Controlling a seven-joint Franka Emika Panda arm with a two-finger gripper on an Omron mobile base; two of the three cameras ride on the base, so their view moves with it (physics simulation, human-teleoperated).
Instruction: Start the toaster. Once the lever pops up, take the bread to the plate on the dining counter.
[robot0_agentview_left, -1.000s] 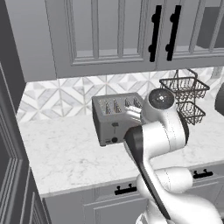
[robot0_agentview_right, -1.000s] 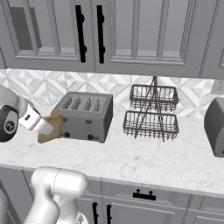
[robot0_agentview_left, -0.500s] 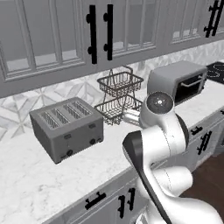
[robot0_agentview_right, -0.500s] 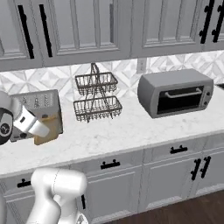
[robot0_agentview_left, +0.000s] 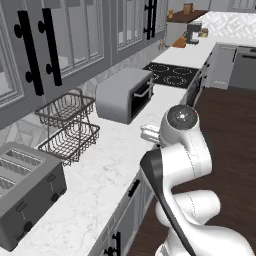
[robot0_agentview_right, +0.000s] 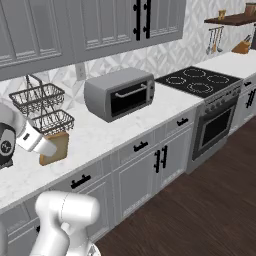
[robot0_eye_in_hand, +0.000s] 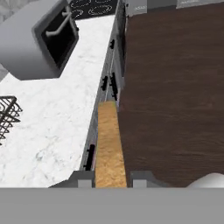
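Note:
My gripper (robot0_eye_in_hand: 111, 178) is shut on the bread (robot0_eye_in_hand: 108, 144), a golden-brown slice seen edge-on between the two fingertips (robot0_eye_in_hand: 85, 177). It hangs over the counter's front edge, with dark floor to its right. From the right base view the bread (robot0_agentview_right: 56, 146) shows as a square slice held at my gripper (robot0_agentview_right: 49, 148), above the counter in front of the wire rack. The grey toaster (robot0_agentview_left: 27, 197) sits at the lower left of the left base view, well behind my hand. The plate and the dining counter are out of view.
A two-tier wire basket (robot0_agentview_left: 67, 127) and a grey toaster oven (robot0_agentview_right: 120, 92) stand on the marble counter (robot0_eye_in_hand: 52, 122). Beyond them is a black stove (robot0_agentview_right: 197, 80). Dark wooden floor (robot0_eye_in_hand: 175, 87) opens to the right of the cabinets.
Both base views have swung right along the counter, so the toaster slid to the far left and the toaster oven and stove came into view. The bread stays gripped.

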